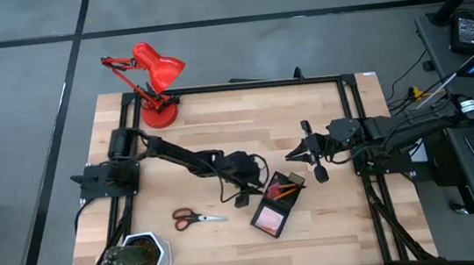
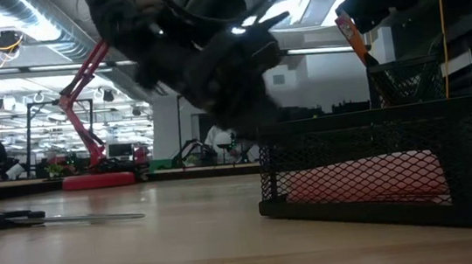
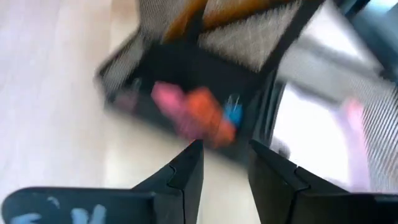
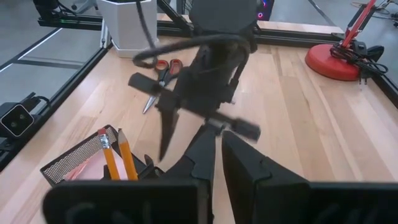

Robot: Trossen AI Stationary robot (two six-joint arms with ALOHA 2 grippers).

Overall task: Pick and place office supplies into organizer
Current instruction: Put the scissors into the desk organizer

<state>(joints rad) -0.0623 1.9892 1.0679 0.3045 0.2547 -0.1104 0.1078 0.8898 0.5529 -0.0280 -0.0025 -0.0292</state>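
Organizer (image 1: 273, 205), black mesh tray, sits center-right on table (image 1: 305, 112); two pencils (image 1: 285, 187) stand in its rear cup, pink sticky pad (image 1: 269, 222) lies flat in front section. L wrist cam, blurred: small pink, orange and blue bits in one compartment, can't tell which items. L gripper (image 3: 225, 163) hovers just above/beside organizer's left edge, fingers apart, nothing between them. R gripper (image 1: 294, 154) near organizer's rear side, fingers nearly together, empty. Scissors (image 1: 197, 216), red handles, still on table left of organizer, well apart from it. Lamp (image 1: 150, 81) rear-left, potted plant (image 1: 140, 255) front-left.
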